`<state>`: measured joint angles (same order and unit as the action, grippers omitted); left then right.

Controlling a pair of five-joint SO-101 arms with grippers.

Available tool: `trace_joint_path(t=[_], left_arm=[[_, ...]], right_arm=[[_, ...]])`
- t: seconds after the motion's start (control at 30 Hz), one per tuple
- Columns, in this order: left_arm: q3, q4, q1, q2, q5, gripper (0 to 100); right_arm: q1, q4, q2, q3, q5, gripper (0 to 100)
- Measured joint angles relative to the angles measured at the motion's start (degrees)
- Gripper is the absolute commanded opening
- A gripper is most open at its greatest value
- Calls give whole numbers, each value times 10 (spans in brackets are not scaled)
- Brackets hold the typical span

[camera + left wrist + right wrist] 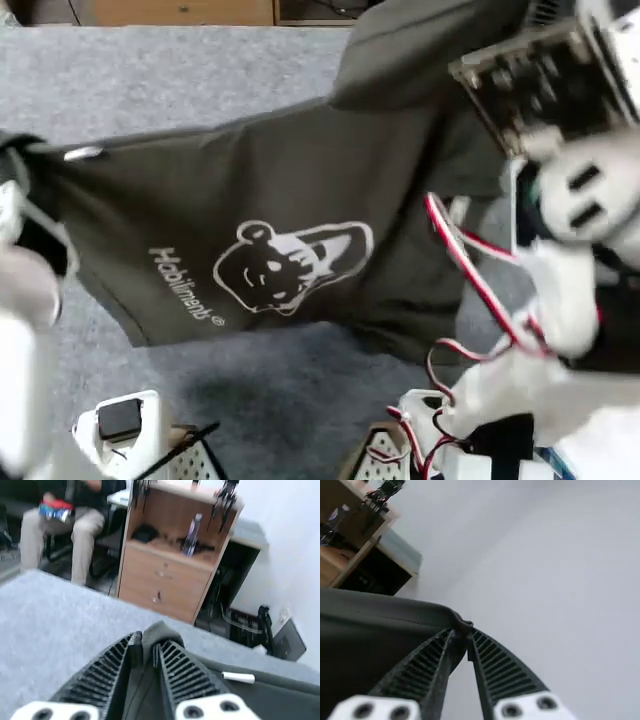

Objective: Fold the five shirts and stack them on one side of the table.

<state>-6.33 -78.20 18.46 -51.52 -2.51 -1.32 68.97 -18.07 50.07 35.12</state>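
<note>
Shirt [290, 230]: dark, with a white bear-head print facing up, stretched across the middle of the table [150, 80] between the two arms.

High view: the end toward the table's left edge is held up, with a small white tag [83, 153] at its far corner. The end toward the right edge is raised off the grey surface and hangs in a fold near the far right corner. The grip points themselves are too blurred here to judge.

Left wrist view: left gripper [145, 650] clamped on a pinch of the shirt's edge. The ribbed fingers [112, 662] are pressed together with fabric peaking between them. The tag lies just beside it on the cloth. Grey table top runs beyond, then a wooden cabinet [170, 575] with a bottle [191, 535] on its shelf.

Right wrist view: right gripper [462, 637] closed tight on the shirt's hem and held high, bare wall behind it. The cloth drops away from the jaws in a taut line.
</note>
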Motion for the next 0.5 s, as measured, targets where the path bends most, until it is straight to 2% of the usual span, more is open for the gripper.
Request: trace_joint_path(t=[0.23,0.37,0.5], left_arm=[[230,206,-2,10,-5,19],[344,344,-2,26,-5,19],[389,455,-2,91,-5,19]], right_arm=[[5,-132,53,-185,-36,6],[10,-196,105,-215,-67,6],[18,-236,171,-215,-104,7]])
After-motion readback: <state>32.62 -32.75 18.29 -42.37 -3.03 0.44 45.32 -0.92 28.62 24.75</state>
